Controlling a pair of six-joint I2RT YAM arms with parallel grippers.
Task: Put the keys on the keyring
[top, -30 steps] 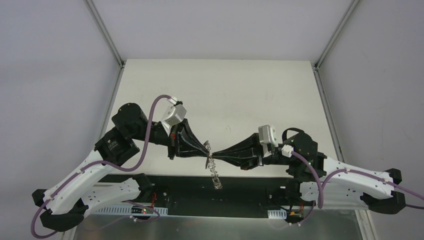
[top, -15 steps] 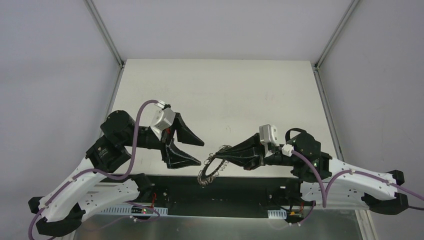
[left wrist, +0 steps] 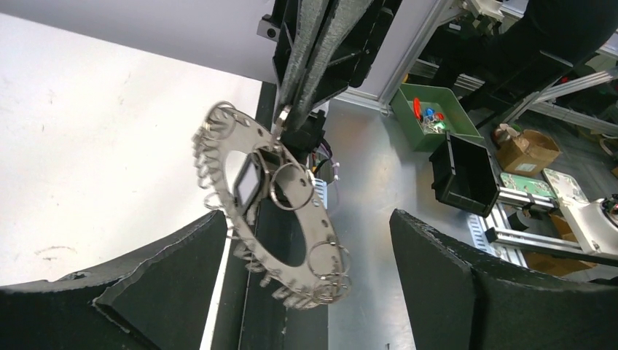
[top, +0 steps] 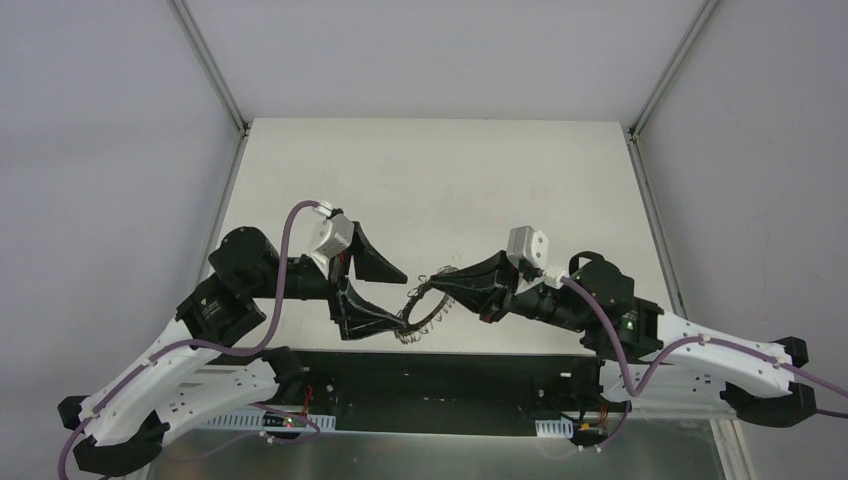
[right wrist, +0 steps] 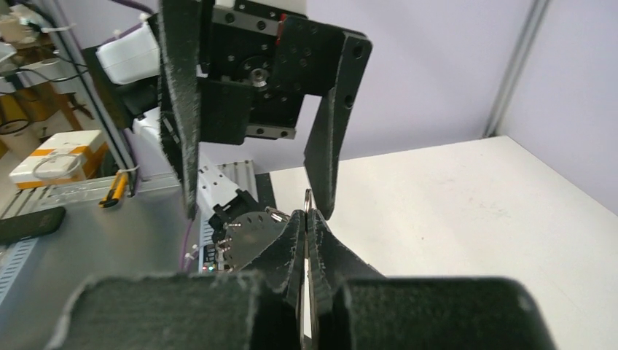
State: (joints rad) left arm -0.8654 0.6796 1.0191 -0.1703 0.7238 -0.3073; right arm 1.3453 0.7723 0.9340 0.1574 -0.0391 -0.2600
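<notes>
The right claw point(top: 441, 291) was pinched tight on the keyring point(left wrist: 240, 135), holding it up in the air. The left claw point(top: 401, 300) was spread wide, with the ring hanging between its fingers.

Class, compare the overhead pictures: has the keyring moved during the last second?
Yes. Pinched in the right gripper, the keyring has shifted up the overhead view, away from the table's near edge, to between the open left gripper's fingers.

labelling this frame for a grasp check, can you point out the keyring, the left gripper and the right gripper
keyring point(left wrist: 217, 149), left wrist view, flat band at its upper left
left gripper point(top: 402, 303), top external view, midway between its open fingertips
right gripper point(right wrist: 307, 219), right wrist view, between fingertips shut on the keyring
</notes>
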